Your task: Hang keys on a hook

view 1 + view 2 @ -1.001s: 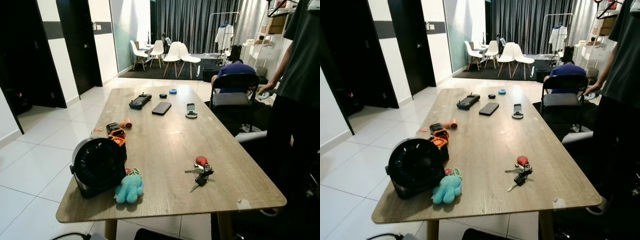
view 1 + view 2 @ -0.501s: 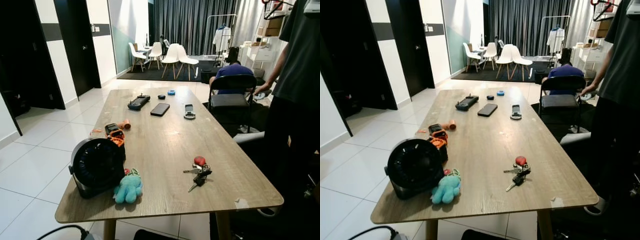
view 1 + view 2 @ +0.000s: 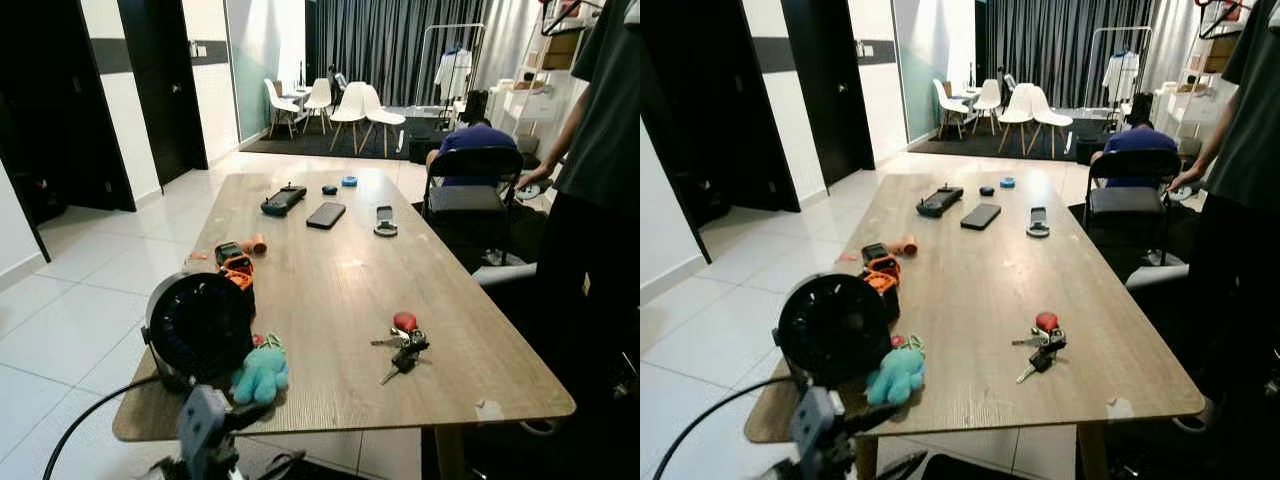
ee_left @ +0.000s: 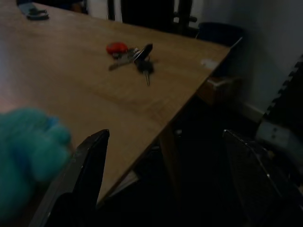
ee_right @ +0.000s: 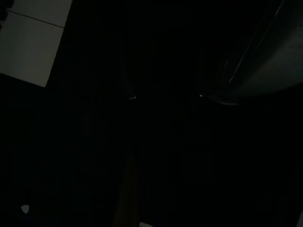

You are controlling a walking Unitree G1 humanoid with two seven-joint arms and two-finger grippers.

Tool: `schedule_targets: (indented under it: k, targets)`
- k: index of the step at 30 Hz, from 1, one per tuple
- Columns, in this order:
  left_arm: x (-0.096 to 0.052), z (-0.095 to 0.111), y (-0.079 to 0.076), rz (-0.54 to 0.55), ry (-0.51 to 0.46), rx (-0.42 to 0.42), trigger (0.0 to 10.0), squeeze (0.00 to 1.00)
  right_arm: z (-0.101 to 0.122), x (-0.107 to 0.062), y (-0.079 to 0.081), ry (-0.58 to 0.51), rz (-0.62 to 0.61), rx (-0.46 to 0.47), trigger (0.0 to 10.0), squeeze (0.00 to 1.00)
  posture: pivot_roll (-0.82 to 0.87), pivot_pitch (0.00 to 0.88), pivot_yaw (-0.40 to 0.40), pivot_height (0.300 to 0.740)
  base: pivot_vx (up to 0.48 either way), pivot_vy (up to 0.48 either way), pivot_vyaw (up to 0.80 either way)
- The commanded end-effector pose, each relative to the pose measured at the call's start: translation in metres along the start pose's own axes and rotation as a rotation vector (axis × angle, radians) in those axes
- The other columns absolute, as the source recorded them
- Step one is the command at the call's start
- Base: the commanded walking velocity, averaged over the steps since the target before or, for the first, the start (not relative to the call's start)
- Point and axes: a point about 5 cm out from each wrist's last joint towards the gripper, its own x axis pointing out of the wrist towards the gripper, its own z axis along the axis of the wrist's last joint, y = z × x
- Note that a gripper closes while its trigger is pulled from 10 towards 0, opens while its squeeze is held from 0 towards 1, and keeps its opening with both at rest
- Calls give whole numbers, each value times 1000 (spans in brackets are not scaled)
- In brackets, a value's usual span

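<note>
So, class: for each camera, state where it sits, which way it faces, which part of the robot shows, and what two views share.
Left eye: on the head, looking forward and down over the table; the left gripper rises at the near edge.
Right eye: beside it, same scene.
Left wrist: on the left arm, looking along its open fingers across the table corner.
Right wrist: on the idle right arm, very dark.
Shared: eyes and left wrist show the keys and the teal plush.

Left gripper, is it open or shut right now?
Open: in the left wrist view the left gripper's two black fingers stand wide apart, holding nothing.
</note>
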Motion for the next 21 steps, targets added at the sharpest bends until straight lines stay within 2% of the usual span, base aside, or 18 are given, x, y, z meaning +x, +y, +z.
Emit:
schedule_targets:
  k: [1, 5, 7, 8, 10, 13, 21]
  targets:
    - [2, 3, -4, -27, -13, -19, 10000, 0, -1, 0, 4, 7, 19, -12, 10000, 0, 42, 53, 17, 740, 0, 0, 0]
    - [4, 10, -5, -49, -34, -2, 10000, 0, -1, 0, 5, 10, 23, -16, 10000, 0, 42, 53, 17, 740, 0, 0, 0]
    - [13, 21, -3, -28, -71, 2, 10000, 0, -2, 0, 5, 18, 23, -19, 10000, 0, 44, 52, 15, 740, 0, 0, 0]
    - [13, 21, -3, -28, -71, 2, 10000, 0, -2, 0, 5, 18, 23, -19, 10000, 0, 44, 52, 15, 740, 0, 0, 0]
    - [25, 29, -4, -18, -84, -5, 10000, 0, -3, 0, 5, 24, 23, -21, 10000, 0, 44, 49, 15, 740, 0, 0, 0]
    - [40, 27, -3, 16, -47, -41, 10000, 0, -3, 0, 6, 27, 22, -20, 10000, 0, 39, 44, 18, 740, 0, 0, 0]
    - [49, 13, -4, 76, 54, 10, 10000, 0, -1, 1, 7, 22, 21, -17, 10000, 0, 30, 41, 22, 740, 0, 0, 0]
